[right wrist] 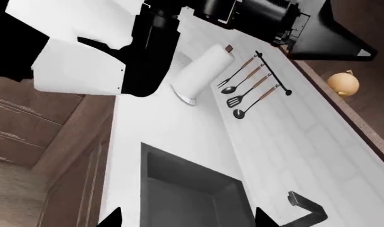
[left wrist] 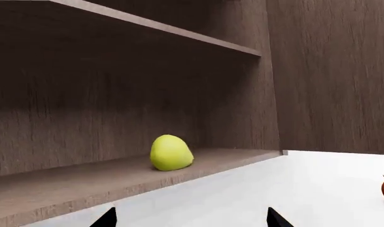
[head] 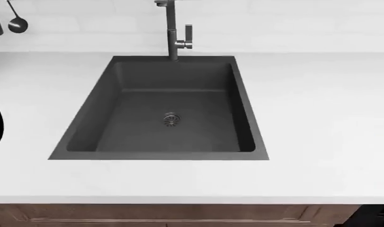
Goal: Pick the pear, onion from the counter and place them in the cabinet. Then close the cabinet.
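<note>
Resting on the cabinet (left wrist: pixel 84 184) shelf, the pear (left wrist: pixel 171 152); fingers (left wrist: pixel 106 218) cropped to tips

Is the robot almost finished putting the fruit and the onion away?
Partly, it seems. The pear already sits on the cabinet shelf. The onion also looks to be up on a wooden ledge, though I can't be sure that is the cabinet. Nothing shows between the tips of either claw, so neither seems to carry anything. The cabinet is open, so closing it is left.

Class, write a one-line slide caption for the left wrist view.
Pear resting on the lower cabinet shelf, seen past the open, empty left end effector above the white counter.
</note>
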### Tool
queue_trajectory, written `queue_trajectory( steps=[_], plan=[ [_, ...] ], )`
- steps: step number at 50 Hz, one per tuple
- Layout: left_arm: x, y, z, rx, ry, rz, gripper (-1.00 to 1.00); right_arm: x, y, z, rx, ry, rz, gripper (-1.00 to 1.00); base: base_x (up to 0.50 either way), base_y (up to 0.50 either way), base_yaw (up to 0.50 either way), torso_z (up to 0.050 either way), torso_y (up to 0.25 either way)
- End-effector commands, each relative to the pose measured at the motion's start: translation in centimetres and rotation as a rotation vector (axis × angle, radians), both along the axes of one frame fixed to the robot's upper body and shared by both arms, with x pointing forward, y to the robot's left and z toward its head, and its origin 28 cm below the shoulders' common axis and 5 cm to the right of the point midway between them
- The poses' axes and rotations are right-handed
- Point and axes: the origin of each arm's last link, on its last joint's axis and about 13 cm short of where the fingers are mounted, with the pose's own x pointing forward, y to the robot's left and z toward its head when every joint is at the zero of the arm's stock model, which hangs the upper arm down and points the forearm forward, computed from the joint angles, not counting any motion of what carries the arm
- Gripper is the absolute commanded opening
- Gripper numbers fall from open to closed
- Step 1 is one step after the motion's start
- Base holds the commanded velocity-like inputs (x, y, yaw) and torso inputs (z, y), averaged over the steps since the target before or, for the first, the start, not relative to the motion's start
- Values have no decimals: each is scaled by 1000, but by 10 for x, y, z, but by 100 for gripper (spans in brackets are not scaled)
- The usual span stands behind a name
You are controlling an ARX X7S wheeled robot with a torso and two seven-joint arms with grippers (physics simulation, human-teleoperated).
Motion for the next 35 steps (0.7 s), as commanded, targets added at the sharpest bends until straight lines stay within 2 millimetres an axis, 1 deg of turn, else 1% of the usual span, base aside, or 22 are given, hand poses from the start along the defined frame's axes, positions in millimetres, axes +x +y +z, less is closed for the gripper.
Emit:
queue_trajectory(
  steps=[1, 8, 16, 21, 26, 32, 35],
  plan=[
    [13, -2, -23, 87, 98, 51, 100, 18, 6, 5, -43, 14, -10, 100, -194, -500, 0, 0, 0],
    [20, 0, -36, 142, 144, 118, 100, 31, 9, 0, -67, 31, -19, 100, -168, -500, 0, 0, 0],
    [31, 11, -54, 157, 193, 191, 100, 43, 11, -12, -88, 82, -26, 100, -165, -500, 0, 0, 0],
    [32, 17, -62, 155, 208, 208, 100, 51, 10, -16, -85, 107, -60, 100, -166, -469, 0, 0, 0],
    [28, 21, -65, 178, 201, 201, 100, 57, 9, -16, -74, 118, -95, 100, -3, 0, 0, 0, -4],
    [24, 24, -70, 203, 199, 198, 100, 60, 3, -17, 2, 164, -163, 100, 9, 30, 0, 0, 0],
    [24, 26, -71, 205, 204, 199, 100, 65, 1, -20, 50, 203, -165, 100, 42, 14, 0, 0, 0]
  ],
)
